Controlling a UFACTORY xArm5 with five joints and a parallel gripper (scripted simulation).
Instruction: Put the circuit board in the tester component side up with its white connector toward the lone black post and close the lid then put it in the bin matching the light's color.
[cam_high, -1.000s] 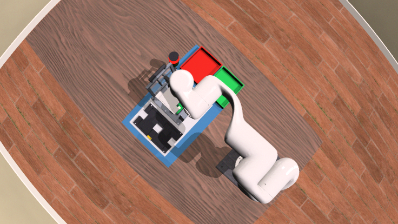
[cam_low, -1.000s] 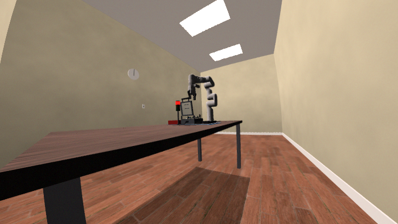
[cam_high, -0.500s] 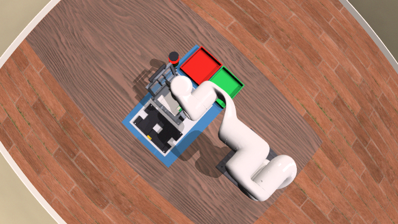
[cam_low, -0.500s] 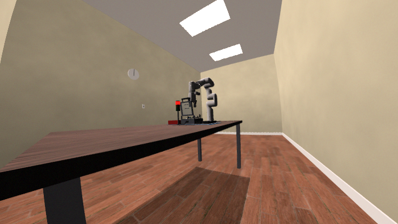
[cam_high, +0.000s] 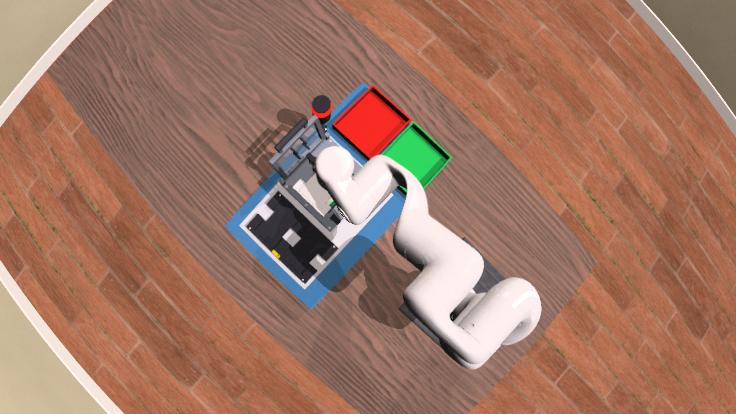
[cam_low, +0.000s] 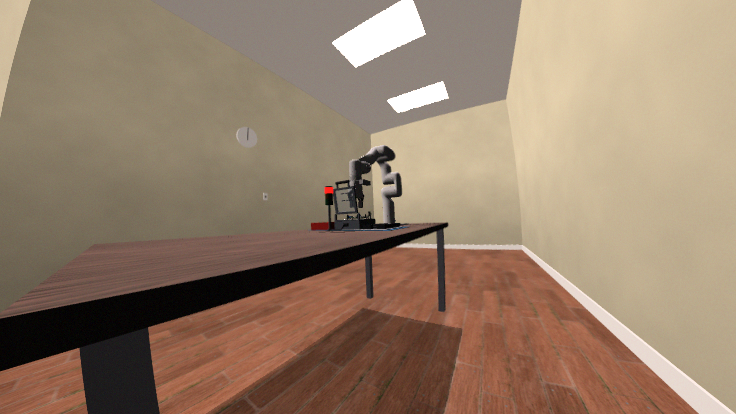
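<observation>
The tester (cam_high: 307,204) stands on the blue mat with its lid (cam_high: 301,149) swung open and upright. My arm's wrist (cam_high: 342,180) is over the tester and hides my gripper and nearly all of the circuit board; only a small green sliver (cam_high: 333,204) shows at the tester's edge. In the side view my gripper (cam_low: 358,198) points down just above the tester, behind the upright lid (cam_low: 343,198), open and empty. The signal light (cam_high: 320,107) glows red, and it also shows in the side view (cam_low: 327,190).
The red bin (cam_high: 370,121) and the green bin (cam_high: 417,154) sit side by side just behind the tester, partly under my arm. The black tray (cam_high: 293,236) lies on the blue mat (cam_high: 319,278) in front of the tester. My base (cam_high: 483,314) stands to the right.
</observation>
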